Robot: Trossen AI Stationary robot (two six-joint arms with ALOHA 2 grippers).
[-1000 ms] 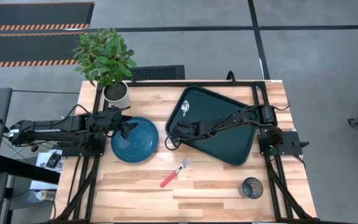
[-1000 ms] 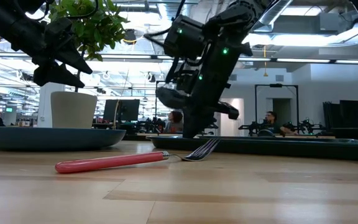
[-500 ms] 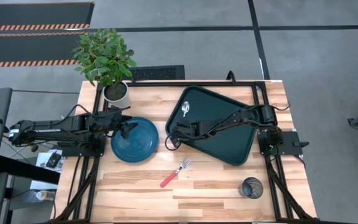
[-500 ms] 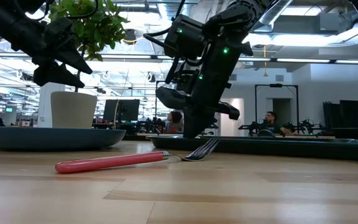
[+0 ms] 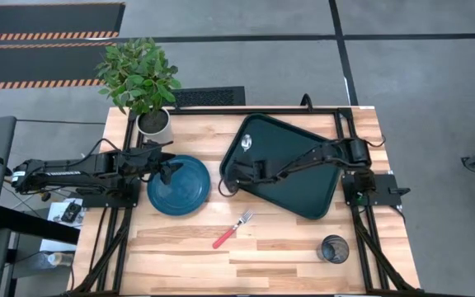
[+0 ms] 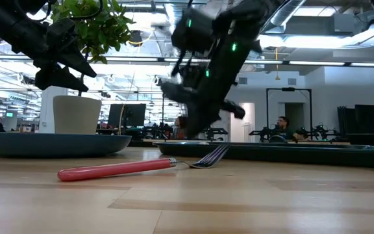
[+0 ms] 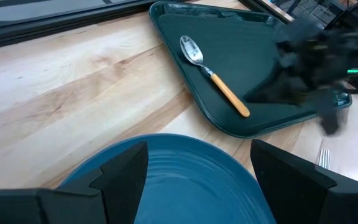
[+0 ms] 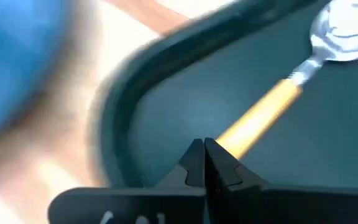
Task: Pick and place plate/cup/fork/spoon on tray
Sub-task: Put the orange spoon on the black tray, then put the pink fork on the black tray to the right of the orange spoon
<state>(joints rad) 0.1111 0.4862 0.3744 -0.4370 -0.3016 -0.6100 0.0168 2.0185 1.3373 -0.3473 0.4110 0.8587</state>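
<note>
Spoon [image 5: 246,142] lay on tray [image 5: 303,194]. Right gripper [image 8: 204,163] hung above its handle, clenched and empty. Left gripper [image 7: 197,174], spread, straddled plate [image 5: 178,186]. Risk: the moving right arm might nudge spoon or tray askew.

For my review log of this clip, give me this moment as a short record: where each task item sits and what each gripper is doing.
spoon: lying on the tray, orange handle toward its left edge
plate: on the table, left of the tray
fork: on the table, in front of the plate and tray
cup: on the table's front right, off the tray
left gripper: open, over the plate's edge
right gripper: shut, empty, over the tray beside the spoon's handle
on tray so far: spoon only
</note>
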